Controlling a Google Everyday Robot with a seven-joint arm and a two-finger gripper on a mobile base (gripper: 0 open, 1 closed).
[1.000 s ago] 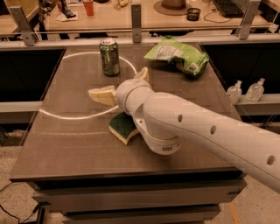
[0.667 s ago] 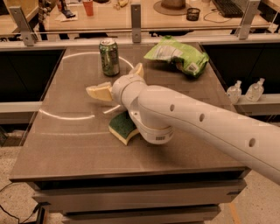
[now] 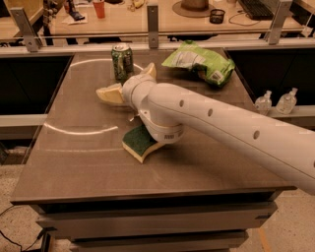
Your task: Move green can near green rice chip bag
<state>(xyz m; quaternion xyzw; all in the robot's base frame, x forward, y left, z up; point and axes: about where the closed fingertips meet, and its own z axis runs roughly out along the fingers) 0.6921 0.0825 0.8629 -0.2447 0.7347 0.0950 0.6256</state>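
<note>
The green can (image 3: 122, 61) stands upright at the back of the dark table (image 3: 83, 162), left of centre. The green rice chip bag (image 3: 201, 62) lies crumpled at the back right, with a clear gap between it and the can. My gripper (image 3: 129, 82) is open just in front of the can. One cream finger (image 3: 110, 94) points left and the other (image 3: 148, 72) rises right of the can. The can is not between them. My white arm (image 3: 221, 123) comes in from the lower right.
A green-topped yellow sponge (image 3: 140, 143) lies mid-table, partly under my wrist. White curved lines mark the tabletop. Two small clear bottles (image 3: 275, 102) stand off the table's right side. A desk with a red cup (image 3: 99, 8) lies behind the rail.
My gripper has moved away from the sponge toward the back of the table and now sits close in front of the can. Can, bag and sponge have not moved.
</note>
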